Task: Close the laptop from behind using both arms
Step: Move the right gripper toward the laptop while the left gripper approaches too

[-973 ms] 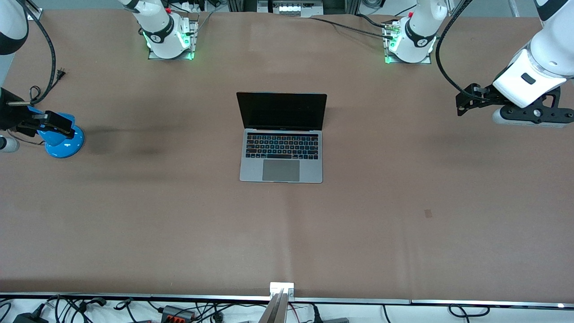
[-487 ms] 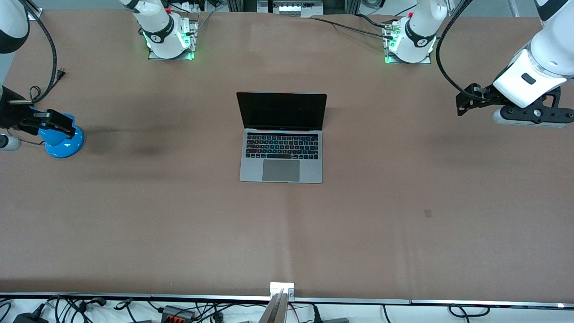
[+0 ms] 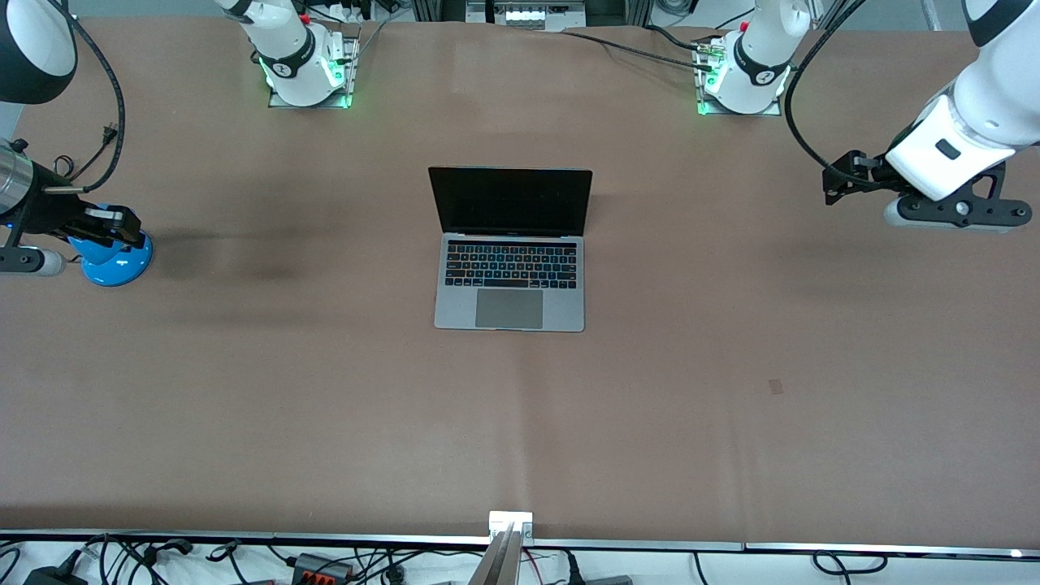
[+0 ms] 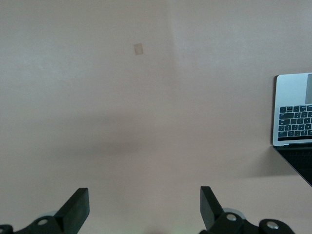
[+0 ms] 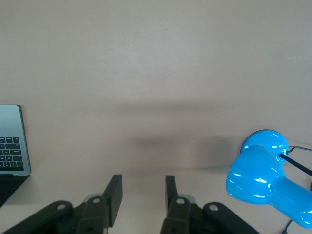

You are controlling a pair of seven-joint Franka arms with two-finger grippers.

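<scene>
Your laptop [image 3: 510, 248] sits open mid-table, screen facing the front camera, so the lid must be pushed from behind. Left gripper [image 4: 141, 209], fingers wide apart, and right gripper [image 5: 142, 195], fingers narrowly apart beside the lamp [image 3: 114, 253], both hang well clear at the table ends.

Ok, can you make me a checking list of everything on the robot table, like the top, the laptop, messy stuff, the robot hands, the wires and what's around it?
Surface: brown table, flat, with a small darker patch toward the left arm's end.
Job's things: laptop open at mid-table, screen upright and dark, keyboard facing the front camera.
Clutter: blue desk lamp at the right arm's end.
Grippers: left gripper open, over bare table at the left arm's end; right gripper open with a narrower gap, over the table beside the lamp. Neither touches the laptop.
Cables: black cables hang from both arms; more lie along the table's edges.
Surroundings: two arm bases with green lights.
</scene>
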